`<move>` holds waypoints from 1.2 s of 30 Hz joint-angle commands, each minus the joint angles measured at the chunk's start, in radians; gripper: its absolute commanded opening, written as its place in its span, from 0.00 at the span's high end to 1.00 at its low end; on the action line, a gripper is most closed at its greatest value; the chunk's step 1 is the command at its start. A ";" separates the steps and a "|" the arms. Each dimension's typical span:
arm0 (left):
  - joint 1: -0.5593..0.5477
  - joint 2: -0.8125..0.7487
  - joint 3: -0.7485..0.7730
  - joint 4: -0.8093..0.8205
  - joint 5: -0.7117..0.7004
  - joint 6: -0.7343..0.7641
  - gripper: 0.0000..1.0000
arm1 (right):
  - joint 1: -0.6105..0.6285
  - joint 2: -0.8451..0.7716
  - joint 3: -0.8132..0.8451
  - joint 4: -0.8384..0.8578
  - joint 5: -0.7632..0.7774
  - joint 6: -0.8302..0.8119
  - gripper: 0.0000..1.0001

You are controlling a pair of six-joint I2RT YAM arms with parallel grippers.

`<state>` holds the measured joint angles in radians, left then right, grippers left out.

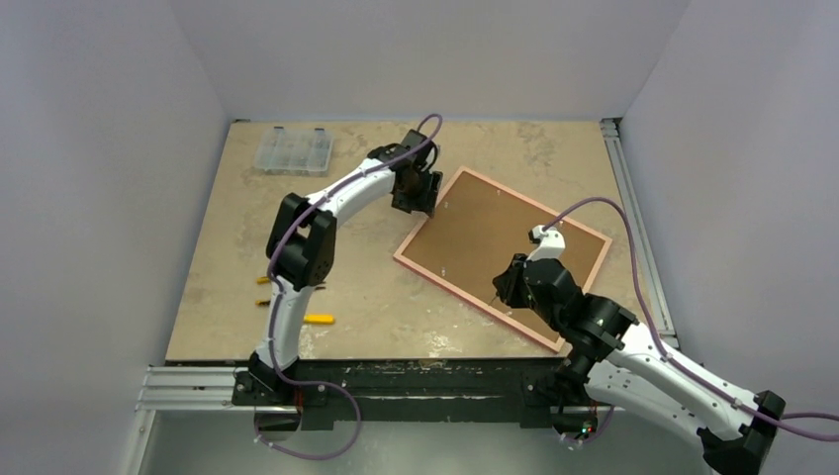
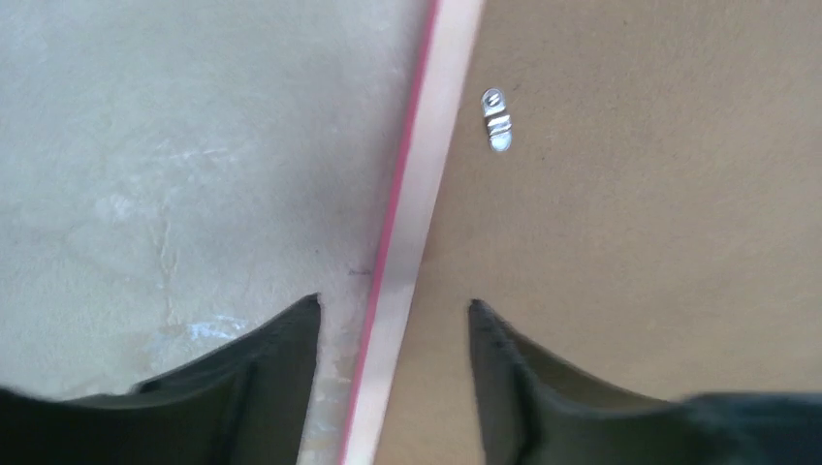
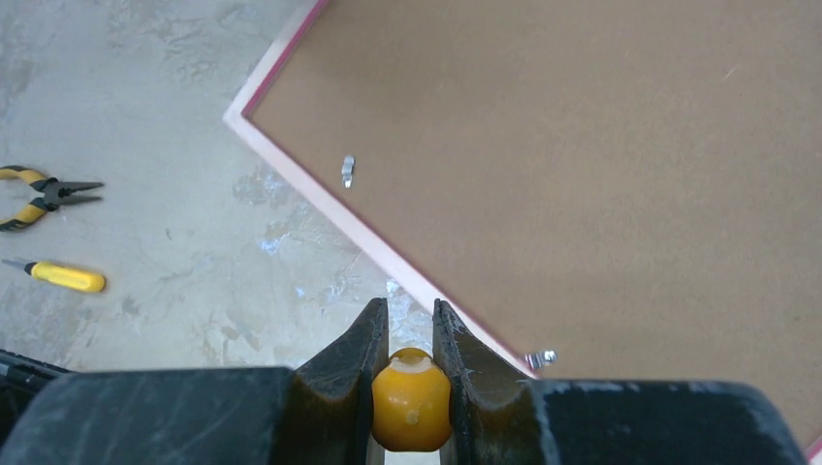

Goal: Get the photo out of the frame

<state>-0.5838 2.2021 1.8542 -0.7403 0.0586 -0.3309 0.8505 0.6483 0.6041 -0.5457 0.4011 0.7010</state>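
The pink frame (image 1: pixel 435 280) lies face down on the table, so its paler back shows. The photo's brown board back (image 1: pixel 495 242) fills it; the printed side is hidden. Small metal clips (image 2: pixel 497 121) (image 3: pixel 348 170) sit on the board near the rim. My left gripper (image 1: pixel 416 203) is open and straddles the frame's far left edge strip (image 2: pixel 426 194): one finger is over the table, the other over the board (image 2: pixel 630 242). My right gripper (image 1: pixel 498 297) is shut on a yellow tool handle (image 3: pixel 411 397) over the frame's near edge (image 3: pixel 320 199).
Yellow-handled pliers (image 3: pixel 39 194) and a yellow screwdriver (image 3: pixel 63 276) lie on the table left of the frame, and a yellow tool also shows in the top view (image 1: pixel 319 319). A clear plastic parts box (image 1: pixel 291 150) stands at the far left. A metal rail (image 1: pixel 638 228) runs along the right edge.
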 commanded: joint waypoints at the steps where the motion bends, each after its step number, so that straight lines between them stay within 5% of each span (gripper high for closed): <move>1: 0.037 -0.123 -0.004 -0.076 -0.052 -0.144 0.27 | -0.001 -0.007 0.002 0.018 0.002 0.015 1.00; 4: 0.040 -0.311 -0.177 -0.015 -0.094 -0.299 0.25 | -0.001 -0.018 0.004 0.005 0.017 0.015 1.00; 9: 0.039 -0.569 -0.530 0.149 0.033 -0.639 0.25 | -0.001 -0.007 0.011 0.004 0.022 0.010 1.00; 16: 0.014 -0.628 -0.797 0.378 0.143 -1.076 0.28 | -0.001 -0.002 0.020 0.003 0.040 0.004 1.00; 29: -0.168 -0.495 -0.886 0.546 0.031 -1.430 0.43 | -0.001 -0.044 0.004 -0.028 0.051 0.015 1.00; 36: -0.186 -0.458 -0.902 0.568 0.005 -1.465 0.60 | -0.001 -0.050 0.000 -0.036 0.048 0.018 1.00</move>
<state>-0.7662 1.7515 0.9600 -0.2035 0.1101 -1.7412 0.8505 0.6136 0.6018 -0.5808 0.4274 0.7006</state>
